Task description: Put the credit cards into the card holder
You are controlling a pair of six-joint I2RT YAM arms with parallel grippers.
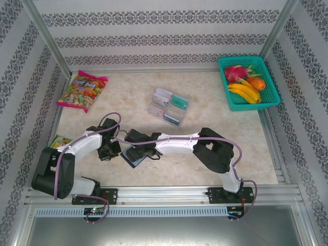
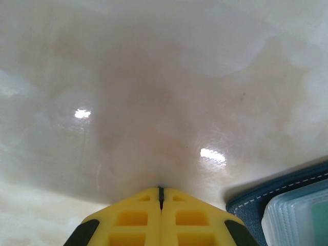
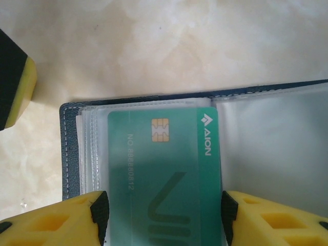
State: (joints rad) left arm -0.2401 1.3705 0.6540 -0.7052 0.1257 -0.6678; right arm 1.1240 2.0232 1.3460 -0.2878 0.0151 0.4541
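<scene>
Now | step: seating a glossy teal plastic chip card point(image 3: 164, 148) in the clear sleeves point(image 3: 266, 154) of the open navy stitched bi-fold card holder point(image 3: 69, 154) | right gripper point(image 3: 163, 200): jaws flank the card, gripping or not I cannot tell | left gripper point(image 2: 160, 192): closed, empty, beside the holder | next: likely a flat, straight push deeper

Patterned wallpaper walls point(image 1: 154, 20) (grey damask bands) around glossy beige table point(image 1: 128, 87)

A robot test booth: silver aluminium frame posts point(image 1: 47, 38) at eleven and one o'clock, patterned wallpaper panels point(image 1: 164, 31), beige marble-look tabletop point(image 1: 128, 87).
</scene>
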